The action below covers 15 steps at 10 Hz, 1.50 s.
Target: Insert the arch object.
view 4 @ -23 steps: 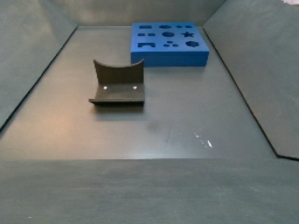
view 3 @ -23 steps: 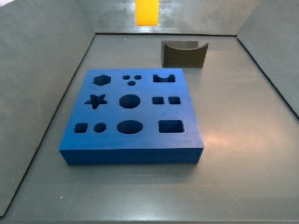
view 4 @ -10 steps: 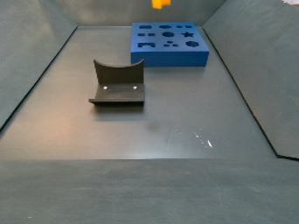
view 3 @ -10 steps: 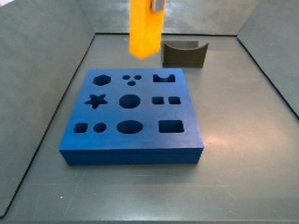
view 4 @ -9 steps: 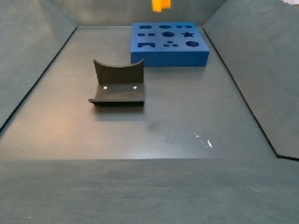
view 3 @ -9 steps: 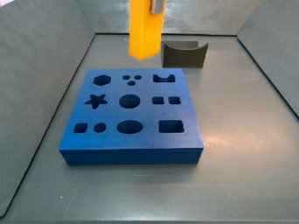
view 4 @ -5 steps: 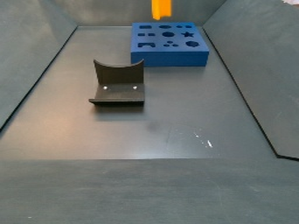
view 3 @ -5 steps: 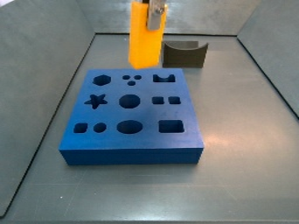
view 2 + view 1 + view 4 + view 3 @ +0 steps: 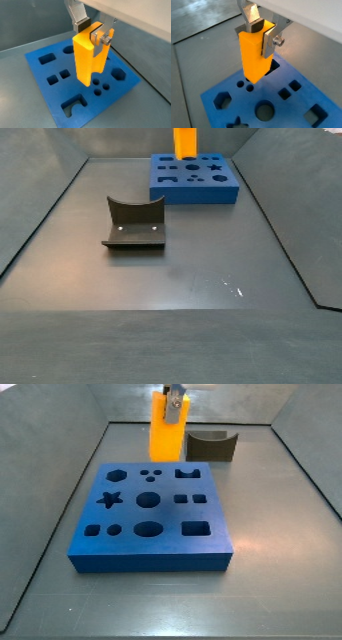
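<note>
The arch object (image 9: 256, 55) is a bright orange-yellow elongated block, held upright in my gripper (image 9: 259, 31), which is shut on its upper end. It also shows in a wrist view (image 9: 88, 57) and in both side views (image 9: 166, 434) (image 9: 185, 142). It hangs just above the blue board (image 9: 150, 519), over the far edge near the arch-shaped hole (image 9: 187, 473). In a wrist view its lower tip is right over a hole at the board's edge (image 9: 272, 66). The silver fingers (image 9: 100, 36) clamp its two sides.
A dark grey-brown block with a curved notch (image 9: 211, 446) stands behind the board and in a side view sits mid-floor (image 9: 135, 223). The blue board (image 9: 194, 178) has several shaped holes. Grey walls enclose the floor.
The gripper has come down with the orange-yellow block, from high above the far wall to just above the board's far edge.
</note>
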Tool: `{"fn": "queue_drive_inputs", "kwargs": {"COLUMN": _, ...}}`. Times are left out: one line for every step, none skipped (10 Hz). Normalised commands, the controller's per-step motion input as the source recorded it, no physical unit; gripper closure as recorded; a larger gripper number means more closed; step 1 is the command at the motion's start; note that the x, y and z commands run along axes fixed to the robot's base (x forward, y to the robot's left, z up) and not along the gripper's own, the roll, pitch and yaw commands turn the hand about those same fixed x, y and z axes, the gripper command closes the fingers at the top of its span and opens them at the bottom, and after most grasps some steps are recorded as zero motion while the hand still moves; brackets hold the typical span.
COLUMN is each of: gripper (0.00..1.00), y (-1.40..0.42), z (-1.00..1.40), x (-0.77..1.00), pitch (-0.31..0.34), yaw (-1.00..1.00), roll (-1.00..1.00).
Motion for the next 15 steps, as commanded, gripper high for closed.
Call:
{"fn": "queue_drive_inputs", "kwargs": {"gripper": 1.00, "y": 0.36, "z": -0.20, "x": 0.14, "pitch": -0.030, "yaw": -0.47, "roll": -0.17}}
{"fn": "queue_drive_inputs", "kwargs": {"gripper": 1.00, "y": 0.29, "z": -0.20, "x": 0.11, "pitch": -0.066, "yaw": -0.45, "roll": -0.20}}
{"fn": "queue_drive_inputs", "kwargs": {"gripper": 1.00, "y": 0.26, "z": -0.18, "x": 0.21, "pitch": -0.060, "yaw": -0.58, "roll": -0.20}}
{"fn": "queue_drive_inputs", "kwargs": {"gripper": 1.00, "y": 0.29, "z": -0.09, "x": 0.55, "pitch": -0.019, "yaw": -0.58, "roll": -0.16}}
{"fn": "queue_drive_inputs", "kwargs": {"gripper": 1.00, "y": 0.29, "z": -0.01, "x": 0.69, "pitch": -0.059, "yaw": -0.52, "roll": -0.21}}
{"fn": "queue_drive_inputs", "kwargs": {"gripper": 1.00, "y": 0.29, "z": -0.01, "x": 0.71, "pitch": -0.166, "yaw": -0.45, "roll": -0.19}}
{"fn": "queue_drive_inputs", "kwargs": {"gripper": 1.00, "y": 0.21, "z": -0.17, "x": 0.65, "pitch": -0.300, "yaw": -0.33, "roll": -0.11}}
{"fn": "queue_drive_inputs", "kwargs": {"gripper": 1.00, "y": 0.14, "z": -0.29, "x": 0.51, "pitch": -0.386, "yaw": -0.17, "roll": -0.07}}
{"fn": "queue_drive_inputs", "kwargs": {"gripper": 1.00, "y": 0.00, "z": -0.37, "x": 0.24, "pitch": -0.381, "yaw": -0.03, "roll": 0.00}}
{"fn": "queue_drive_inputs", "kwargs": {"gripper": 1.00, "y": 0.00, "z": -0.31, "x": 0.00, "pitch": -0.211, "yaw": 0.00, "roll": 0.09}}
{"fn": "queue_drive_inputs", "kwargs": {"gripper": 1.00, "y": -0.02, "z": -0.25, "x": -0.05, "pitch": -0.100, "yaw": 0.09, "roll": 0.08}}
{"fn": "queue_drive_inputs", "kwargs": {"gripper": 1.00, "y": -0.13, "z": -0.27, "x": 0.00, "pitch": -0.013, "yaw": 0.09, "roll": 0.12}}
{"fn": "queue_drive_inputs", "kwargs": {"gripper": 1.00, "y": -0.17, "z": -0.22, "x": 0.00, "pitch": 0.000, "yaw": 0.30, "roll": 0.09}}
{"fn": "queue_drive_inputs", "kwargs": {"gripper": 1.00, "y": -0.19, "z": -0.22, "x": -0.08, "pitch": 0.011, "yaw": 0.25, "roll": 0.06}}
{"fn": "queue_drive_inputs", "kwargs": {"gripper": 1.00, "y": -0.16, "z": -0.23, "x": -0.08, "pitch": 0.031, "yaw": 0.03, "roll": 0.01}}
